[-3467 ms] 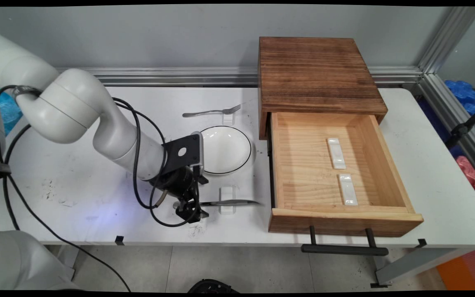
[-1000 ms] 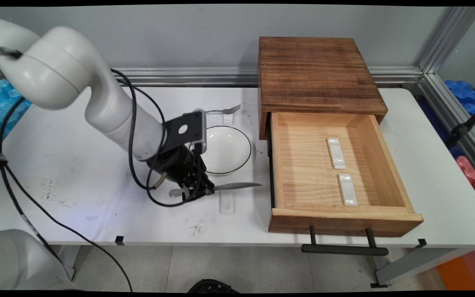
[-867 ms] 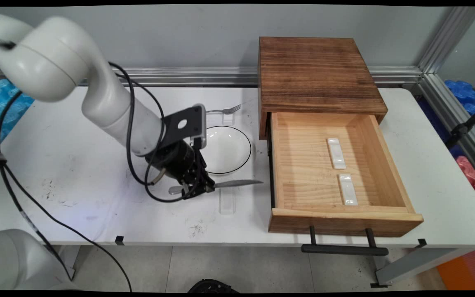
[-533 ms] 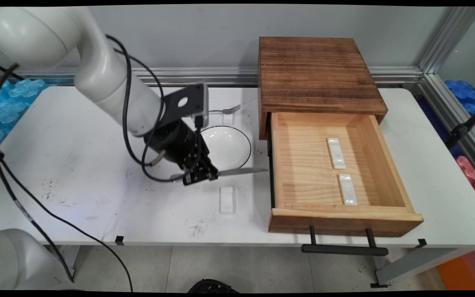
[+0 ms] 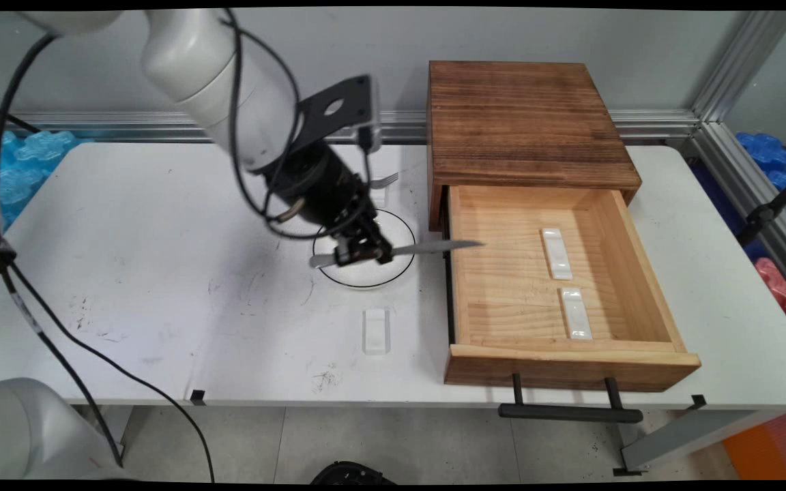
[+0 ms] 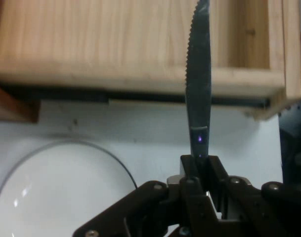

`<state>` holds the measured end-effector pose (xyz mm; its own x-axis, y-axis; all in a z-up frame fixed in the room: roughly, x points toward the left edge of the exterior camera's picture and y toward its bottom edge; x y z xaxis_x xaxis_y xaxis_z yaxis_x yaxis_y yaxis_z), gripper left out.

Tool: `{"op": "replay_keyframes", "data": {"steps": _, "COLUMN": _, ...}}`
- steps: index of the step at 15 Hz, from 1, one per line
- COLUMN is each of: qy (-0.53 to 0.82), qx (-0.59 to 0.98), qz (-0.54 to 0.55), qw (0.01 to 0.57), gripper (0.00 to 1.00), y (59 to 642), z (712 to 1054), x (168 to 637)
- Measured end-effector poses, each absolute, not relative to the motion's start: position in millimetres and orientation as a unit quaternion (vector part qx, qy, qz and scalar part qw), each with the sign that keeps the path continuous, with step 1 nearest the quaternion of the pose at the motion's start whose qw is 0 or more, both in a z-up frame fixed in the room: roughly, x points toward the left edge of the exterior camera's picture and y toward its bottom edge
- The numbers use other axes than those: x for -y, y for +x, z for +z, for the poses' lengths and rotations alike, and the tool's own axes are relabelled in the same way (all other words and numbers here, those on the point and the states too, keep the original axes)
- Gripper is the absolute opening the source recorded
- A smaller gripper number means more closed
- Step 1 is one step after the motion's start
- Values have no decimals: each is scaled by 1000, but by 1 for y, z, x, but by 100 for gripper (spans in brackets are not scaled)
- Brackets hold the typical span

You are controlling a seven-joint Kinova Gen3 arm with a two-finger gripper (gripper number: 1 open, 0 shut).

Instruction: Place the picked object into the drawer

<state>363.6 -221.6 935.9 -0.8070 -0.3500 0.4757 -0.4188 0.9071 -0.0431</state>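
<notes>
My gripper point(image 5: 364, 254) point(image 6: 199, 163) is shut on a metal table knife point(image 5: 427, 248) point(image 6: 198, 84), held level in the air above the white black-rimmed plate point(image 5: 393, 269) point(image 6: 56, 187). The serrated blade points right, and its tip reaches over the left wall of the open wooden drawer point(image 5: 638, 273) point(image 6: 115, 74). The handle end sticks out to the left of the fingers. Two white rests point(image 5: 557, 253) lie on the drawer's floor.
A fork point(image 5: 385, 181) lies behind the plate, partly hidden by the hand, on a clear rest. Another clear rest point(image 5: 376, 331) sits bare near the table's front. The dark wooden cabinet point(image 5: 522, 123) stands at the back right. The drawer's black handle point(image 5: 570, 412) overhangs the table edge.
The gripper lifted the knife off the clear rest near the front and carried it up and to the right, over the plate, its tip now over the drawer's left wall.
</notes>
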Motion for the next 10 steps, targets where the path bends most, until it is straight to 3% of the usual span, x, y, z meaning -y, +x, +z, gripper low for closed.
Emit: {"op": "replay_keyframes", "data": {"steps": 10, "qy": 185, "qx": 942, "qz": 92, "qw": 265, "gripper": 0, "y": 294, "z": 956, "x": 270}}
